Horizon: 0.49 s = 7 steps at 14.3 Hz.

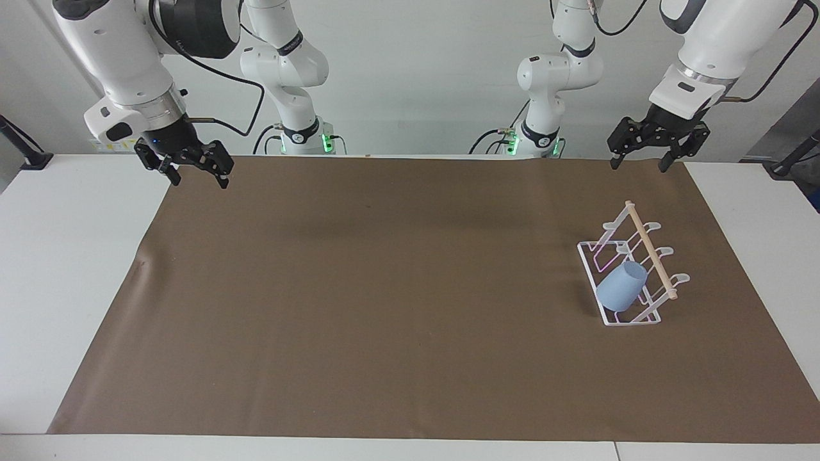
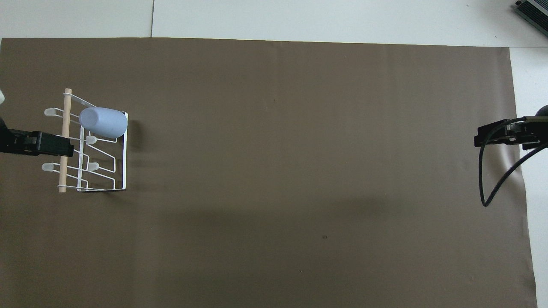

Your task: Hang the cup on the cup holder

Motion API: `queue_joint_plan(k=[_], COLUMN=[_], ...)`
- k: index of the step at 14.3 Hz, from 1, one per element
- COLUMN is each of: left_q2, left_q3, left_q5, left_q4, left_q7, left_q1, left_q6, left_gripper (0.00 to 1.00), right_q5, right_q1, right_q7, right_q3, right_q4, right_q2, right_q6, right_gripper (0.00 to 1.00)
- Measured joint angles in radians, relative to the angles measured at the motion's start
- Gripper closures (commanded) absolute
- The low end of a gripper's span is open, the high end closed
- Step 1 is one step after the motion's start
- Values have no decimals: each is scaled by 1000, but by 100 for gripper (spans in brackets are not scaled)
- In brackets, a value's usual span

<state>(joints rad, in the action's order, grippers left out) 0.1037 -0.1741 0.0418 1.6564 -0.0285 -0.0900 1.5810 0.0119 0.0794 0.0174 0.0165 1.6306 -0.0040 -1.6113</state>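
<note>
Item one: the cup (image 1: 621, 287), light blue, no handle, hung tilted on a slanted prong of the cup holder (image 1: 631, 271), its closed bottom pointing up and toward the middle of the table; it occupies the prong at the end of the rack farthest from the robots (image 2: 103, 122). Item two: the cup holder (image 2: 92, 147), white wire with a pale wooden dowel (image 1: 651, 250) across the top, standing on the brown mat (image 1: 410, 301) toward the left arm's end of the table; its other prongs carry nothing. Item three: the left gripper (image 1: 642, 157), raised in the air high above the mat at the left arm's end of the table, well apart from rack and cup, fingers spread and holding nothing. Item four: the right gripper (image 1: 197, 174), raised over the middle of the mat's edge at the right arm's end, waiting, fingers likewise spread and holding nothing. Item five: the white table (image 1: 57, 269), showing around the mat.
</note>
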Motion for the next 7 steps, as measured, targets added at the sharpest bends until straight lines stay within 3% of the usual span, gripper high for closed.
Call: queue_joint_plan(k=[7], left_q2=[0], left_q3=[0], left_q5=[0], left_q4=[8], left_q7=[0], left_q1=[0], left_q6=[-3], left_gripper=[0], right_q5=[0], right_q1=[0], right_q7=[0], right_q3=[0], right_q4=[0], right_q2=[0], right_q6=[0], right_gripper=[0])
